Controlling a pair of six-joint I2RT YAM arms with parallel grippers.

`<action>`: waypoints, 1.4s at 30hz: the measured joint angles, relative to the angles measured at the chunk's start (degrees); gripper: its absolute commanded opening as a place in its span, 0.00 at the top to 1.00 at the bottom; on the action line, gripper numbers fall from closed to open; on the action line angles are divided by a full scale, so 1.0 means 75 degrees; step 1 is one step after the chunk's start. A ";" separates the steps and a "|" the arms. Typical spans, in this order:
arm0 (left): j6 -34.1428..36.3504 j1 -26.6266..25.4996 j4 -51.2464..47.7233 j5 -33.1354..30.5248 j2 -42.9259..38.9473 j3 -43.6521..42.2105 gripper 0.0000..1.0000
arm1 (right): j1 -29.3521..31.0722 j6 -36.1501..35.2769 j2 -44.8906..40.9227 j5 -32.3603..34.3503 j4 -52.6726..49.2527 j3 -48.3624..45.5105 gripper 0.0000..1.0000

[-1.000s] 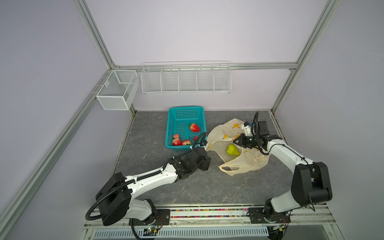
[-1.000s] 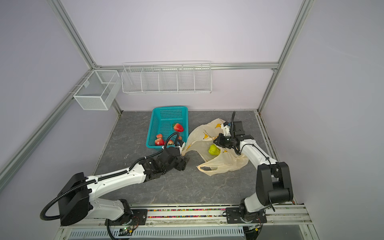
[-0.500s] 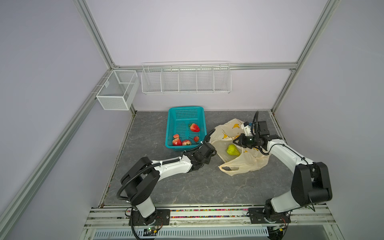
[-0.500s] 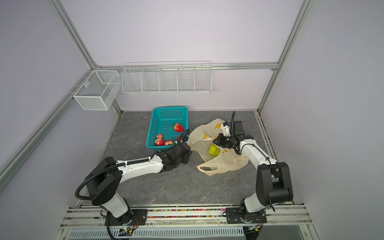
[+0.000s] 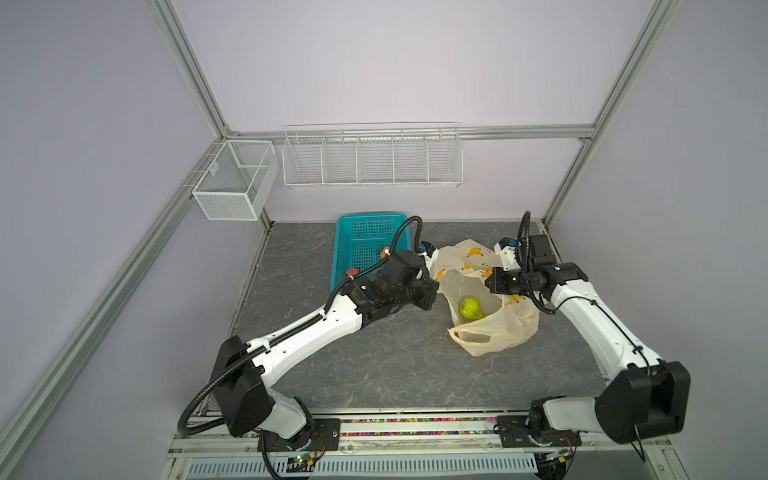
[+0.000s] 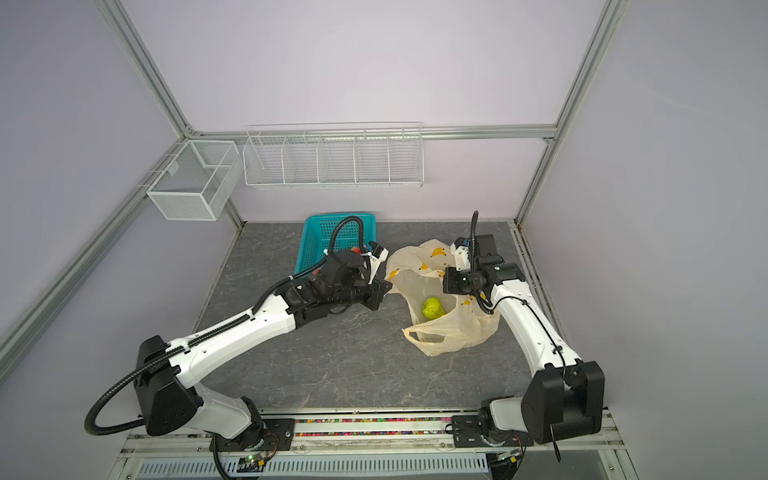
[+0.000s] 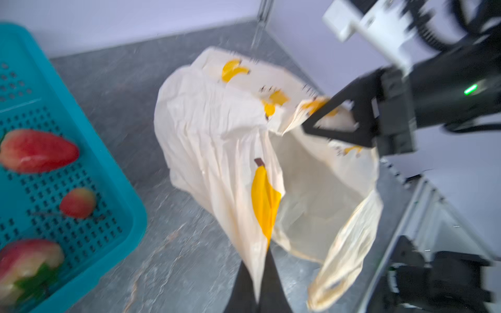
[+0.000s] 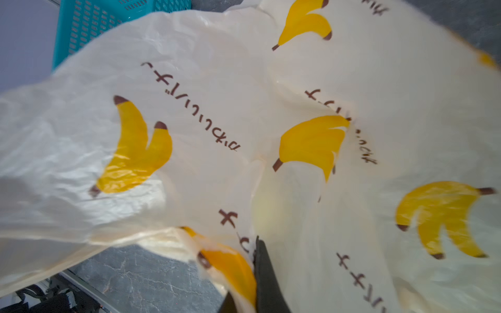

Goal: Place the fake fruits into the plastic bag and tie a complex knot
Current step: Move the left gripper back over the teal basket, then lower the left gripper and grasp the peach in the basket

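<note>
The pale-yellow plastic bag (image 5: 496,334) (image 6: 459,332) printed with bananas lies on the grey table with its mouth held wide. A yellow-green pear (image 5: 470,308) (image 6: 432,308) sits inside it. My left gripper (image 7: 257,281) (image 5: 432,286) is shut on the bag's (image 7: 217,135) rim on the basket side. My right gripper (image 8: 253,271) (image 5: 490,285) is shut on the opposite rim of the bag (image 8: 217,108). A large red strawberry (image 7: 35,150) and four smaller red-pink fruits (image 7: 77,203) lie in the teal basket (image 7: 130,206). The knot is not in view.
The teal basket (image 5: 361,232) (image 6: 320,232) stands behind my left arm, close to the bag. White wire baskets (image 5: 372,156) hang on the back wall and a mesh one (image 5: 232,178) on the left frame. Metal rails run along the table's front edge.
My left gripper has moved toward the bag and shut on its rim. The right gripper has stayed shut on the opposite rim.
</note>
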 measured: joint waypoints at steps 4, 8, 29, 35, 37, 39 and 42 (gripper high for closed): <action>-0.0178 0.0251 -0.0335 0.0729 -0.0096 0.0810 1.00 | 0.0067 -0.0265 -0.0405 0.0428 -0.0734 0.0391 0.93; -0.0201 0.0286 -0.0720 0.1116 -0.0012 0.1309 1.00 | 0.0096 -0.0452 -0.0580 0.0708 -0.1110 0.0656 0.93; -0.0055 0.2527 -0.0073 0.0743 -0.0749 -0.0772 0.26 | -0.0207 -0.0096 0.0213 -0.0364 0.0096 0.0242 0.93; -0.0192 0.3724 0.0402 0.0262 0.0262 -0.0251 0.25 | -0.0207 -0.0052 0.0321 -0.0667 0.0338 0.0230 0.93; -0.0137 0.3815 0.0361 0.0117 0.1093 0.0236 0.24 | -0.0207 -0.0038 0.0321 -0.0758 0.0385 0.0230 0.93; -0.0032 0.3876 0.0192 -0.0006 0.2011 0.0810 0.24 | -0.0207 -0.0038 0.0326 -0.0816 0.0420 0.0230 0.93; 0.0102 0.3920 -0.0201 -0.0064 0.3267 0.1754 0.23 | -0.0207 -0.0038 0.0350 -0.0898 0.0455 0.0230 0.93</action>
